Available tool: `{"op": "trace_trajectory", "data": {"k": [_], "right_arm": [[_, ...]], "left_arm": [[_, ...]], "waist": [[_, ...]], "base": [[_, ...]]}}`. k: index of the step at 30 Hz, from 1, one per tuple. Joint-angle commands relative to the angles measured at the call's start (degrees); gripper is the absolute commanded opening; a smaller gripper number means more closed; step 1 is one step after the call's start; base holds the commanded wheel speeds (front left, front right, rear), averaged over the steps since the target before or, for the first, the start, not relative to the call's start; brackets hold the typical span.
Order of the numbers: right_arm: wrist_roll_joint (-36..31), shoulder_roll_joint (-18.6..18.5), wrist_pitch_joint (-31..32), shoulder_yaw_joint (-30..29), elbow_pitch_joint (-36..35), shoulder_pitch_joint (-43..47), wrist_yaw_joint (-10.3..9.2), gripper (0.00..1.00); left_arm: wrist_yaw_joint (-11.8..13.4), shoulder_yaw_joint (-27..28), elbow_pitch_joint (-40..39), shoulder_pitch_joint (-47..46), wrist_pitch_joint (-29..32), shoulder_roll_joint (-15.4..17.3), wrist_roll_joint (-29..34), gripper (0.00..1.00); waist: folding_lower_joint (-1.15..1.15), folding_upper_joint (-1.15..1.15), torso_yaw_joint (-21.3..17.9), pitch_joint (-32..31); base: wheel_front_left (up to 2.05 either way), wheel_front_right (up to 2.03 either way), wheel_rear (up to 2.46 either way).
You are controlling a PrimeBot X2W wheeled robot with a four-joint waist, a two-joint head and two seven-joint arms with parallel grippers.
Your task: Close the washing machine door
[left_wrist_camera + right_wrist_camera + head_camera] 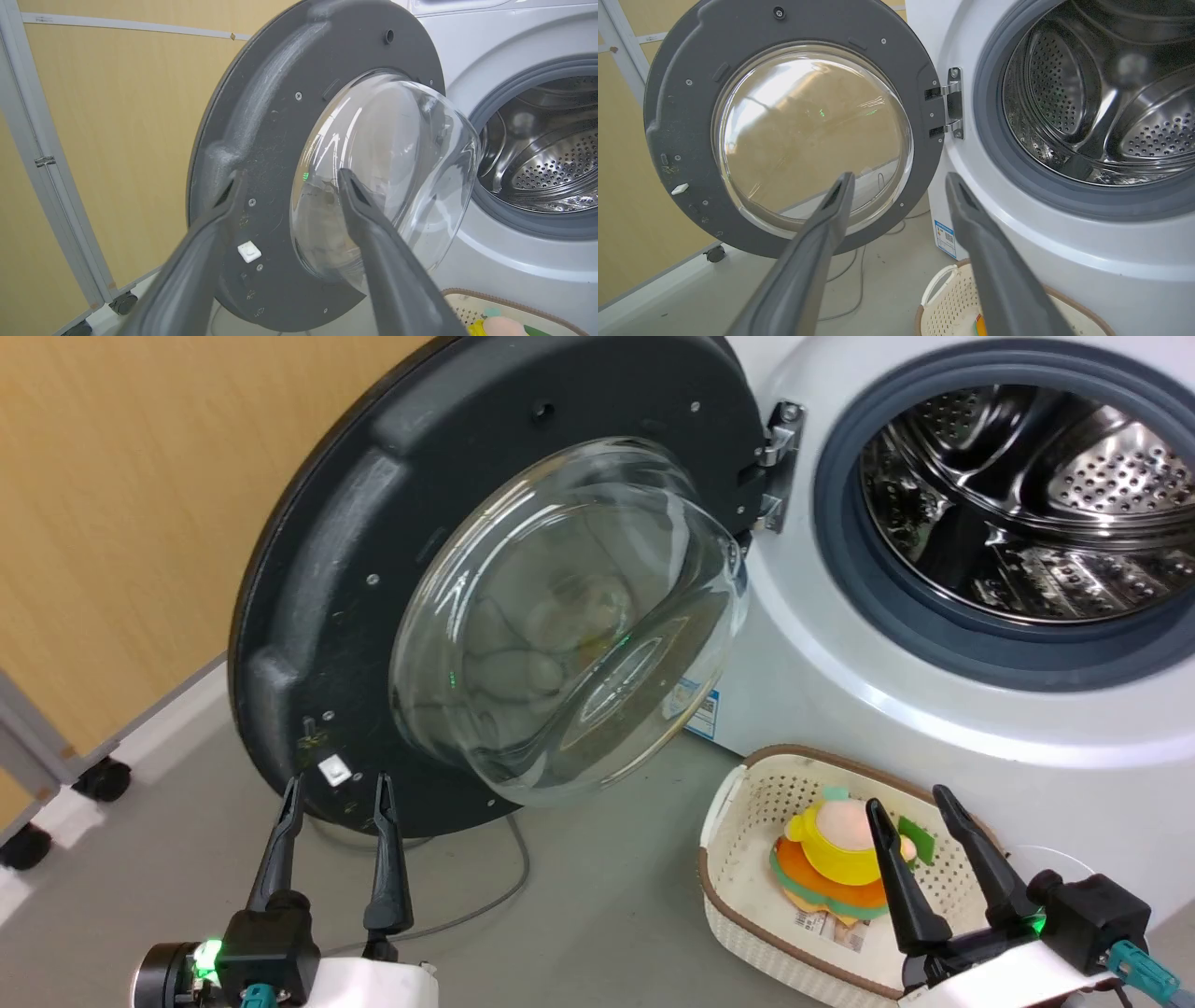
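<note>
Door wide open, nothing closed yet. The washing machine door (pixel 373 569) hangs just ahead of the left gripper (pixel 339 782), inner face and glass bowl turned toward it, with the hinge (pixel 780 457) away on the gripper's right. That gripper's fingers are apart and empty, the tips level w/ the door's lower outer rim by the small white latch piece (pixel 333 771) (touching or just short, can't tell). The right gripper (pixel 906 797) is likewise spread w/ nothing in it, hovering over the basket (pixel 738 803); the door is ahead and to its left, the drum (pixel 1027 476) ahead and to its right. My read is that the next step is a push on the rim's far-from-hinge side. Risks, as I judge them: a tip landing on the curved glass would prob. skid off instead of driving the door; a push near the hinge gives poor leverage, so the latch may not catch. The door's arc runs toward the right gripper's side, so that arm, parked before the opening, could get clipped or block the swing. The basket may also foul the lower rim, clearance unclear. The floor cable (pixel 513 887) lies just beyond the left fingertips, a snag if they dip.
</note>
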Motion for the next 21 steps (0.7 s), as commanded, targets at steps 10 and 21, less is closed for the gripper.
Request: {"op": "trace_trajectory", "data": {"k": [10,21], "right_arm": [[1.9,-0.8,-1.6,0.4,0.4,0.6,0.04,1.0],[0.8,-0.8,-1.8,-2.2,-1.8,3.0,0.05,1.0]], "left_arm": [[0.0,-0.1,-1.3,1.2,-1.6,0.0,-0.3,0.46],[-4.6,3.3,-3.1,-5.2,-1.8,3.7,-3.6,0.0]], "waist": [[0.0,0.0,2.5,-0.1],[0.0,0.0,3.2,2.3]], "base": [[0.0,0.0,0.0],[0.0,0.0,0.0]]}}
